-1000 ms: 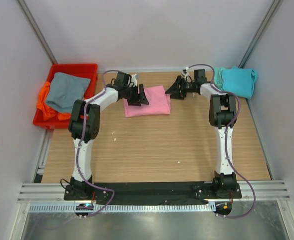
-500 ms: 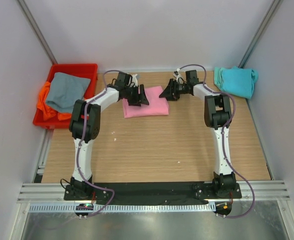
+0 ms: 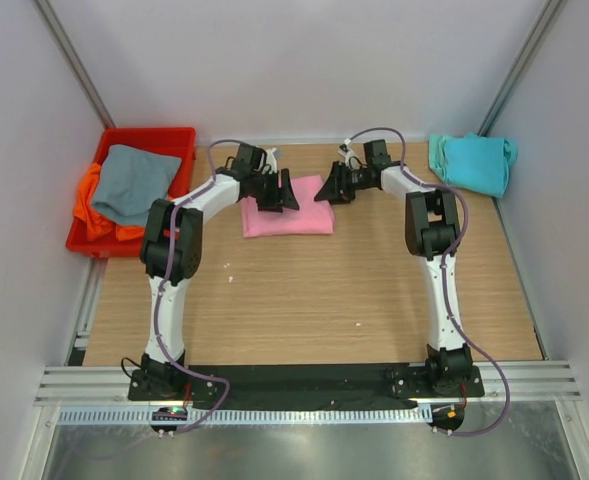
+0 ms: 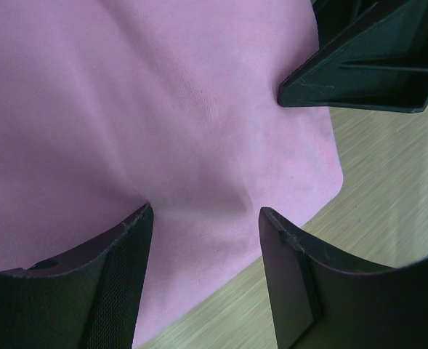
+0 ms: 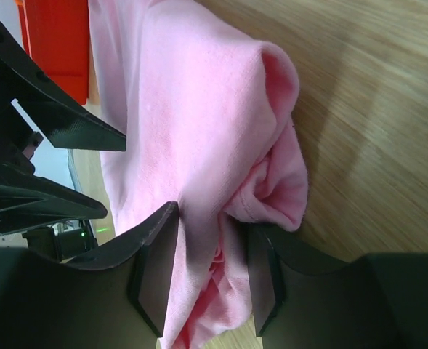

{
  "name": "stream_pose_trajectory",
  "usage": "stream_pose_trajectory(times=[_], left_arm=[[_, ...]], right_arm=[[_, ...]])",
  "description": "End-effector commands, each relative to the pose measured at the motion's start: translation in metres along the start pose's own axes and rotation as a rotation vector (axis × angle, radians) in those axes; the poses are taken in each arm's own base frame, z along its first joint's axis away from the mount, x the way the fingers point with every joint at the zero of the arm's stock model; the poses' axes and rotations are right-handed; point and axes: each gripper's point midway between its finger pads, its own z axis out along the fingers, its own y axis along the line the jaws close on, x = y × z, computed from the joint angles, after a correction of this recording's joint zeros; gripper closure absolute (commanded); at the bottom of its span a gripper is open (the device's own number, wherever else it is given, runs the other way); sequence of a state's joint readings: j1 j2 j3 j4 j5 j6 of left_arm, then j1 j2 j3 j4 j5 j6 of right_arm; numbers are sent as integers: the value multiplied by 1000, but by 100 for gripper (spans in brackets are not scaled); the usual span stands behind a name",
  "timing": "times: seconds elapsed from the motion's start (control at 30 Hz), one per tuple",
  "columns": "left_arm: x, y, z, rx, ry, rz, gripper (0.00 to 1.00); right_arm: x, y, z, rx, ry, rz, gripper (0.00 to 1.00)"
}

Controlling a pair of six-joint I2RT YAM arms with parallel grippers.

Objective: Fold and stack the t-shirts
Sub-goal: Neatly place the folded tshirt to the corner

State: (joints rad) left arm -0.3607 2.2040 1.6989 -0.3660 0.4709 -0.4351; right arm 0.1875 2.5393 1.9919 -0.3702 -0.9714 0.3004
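The pink t-shirt (image 3: 292, 217) lies on the table (image 3: 314, 300), far and in the middle. The left tool (image 3: 279, 195) presses on its far left part, fingers spread. The right tool (image 3: 324, 190) pinches a fold at its far right corner. The teal t-shirt (image 3: 471, 162) lies far right. The grey t-shirt (image 3: 132, 182) and orange t-shirt (image 3: 87, 207) sit in the red bin (image 3: 154, 136), far left.

Both arms (image 3: 209, 192) reaching forward, left jaws apart, right jaws pinching pink t-shirt (image 5: 192, 109)

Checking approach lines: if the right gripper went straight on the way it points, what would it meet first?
The pink t-shirt: its bunched edge sits inside the right gripper. Beyond it, probably the left gripper, though depth is unclear.
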Motion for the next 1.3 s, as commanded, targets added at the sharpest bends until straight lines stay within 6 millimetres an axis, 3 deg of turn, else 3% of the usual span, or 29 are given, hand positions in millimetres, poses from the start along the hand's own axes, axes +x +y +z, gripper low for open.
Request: stream_pose_trajectory(times=[0.0, 0.07, 0.17, 0.2, 0.27, 0.33, 0.37, 0.47, 0.5, 0.57, 0.6, 0.67, 0.83, 0.87, 0.97, 1.1, 1.27], left_arm=[[-7, -5, 1, 4, -13, 34, 39], [-7, -5, 1, 2, -14, 38, 39], [-8, -6, 1, -8, -19, 50, 39], [-8, -7, 0, -10, -22, 60, 39], [-10, -7, -3, -30, -31, 75, 39], [-20, -12, -14, -46, -61, 116, 38], [-23, -11, -20, -64, -66, 123, 38], [-47, -24, -52, -93, -137, 189, 37], [-52, -27, -61, -102, -155, 204, 37], [-63, -30, -85, -145, -202, 228, 37], [-61, -28, -90, -152, -201, 229, 37], [-63, -28, -110, -156, -221, 218, 38], [-25, -19, -113, -79, -125, 165, 46], [-19, -15, -114, -67, -103, 169, 46], [-3, -19, -112, 3, -41, 170, 44], [-1, -27, -115, 43, -33, 178, 42], [0, -33, -118, 68, -31, 172, 42]], right_arm=[[40, -25, 21, 113, 103, 40, 52], [43, -26, 24, 112, 112, 42, 52], [49, -21, 28, 88, 137, 38, 68], [51, -22, 28, 90, 147, 44, 82], [48, -17, 24, 100, 151, 4, 97], [49, -17, 14, 137, 172, -55, 99], [49, -6, 2, 156, 190, -78, 98], [39, -9, -28, 286, 176, -179, 99], [24, 7, -45, 320, 133, -238, 98], [20, 3, -69, 423, 134, -297, 99], [12, 16, -84, 456, 116, -343, 99], [5, 18, -110, 546, 118, -399, 98], [-28, 28, -180, 670, -4, -417, 98], [-34, 20, -201, 719, -28, -398, 98], [-48, 15, -233, 792, -66, -405, 99], [-62, -14, -289, 896, -132, -341, 99], [-83, -37, -337, 967, -221, -292, 99]])
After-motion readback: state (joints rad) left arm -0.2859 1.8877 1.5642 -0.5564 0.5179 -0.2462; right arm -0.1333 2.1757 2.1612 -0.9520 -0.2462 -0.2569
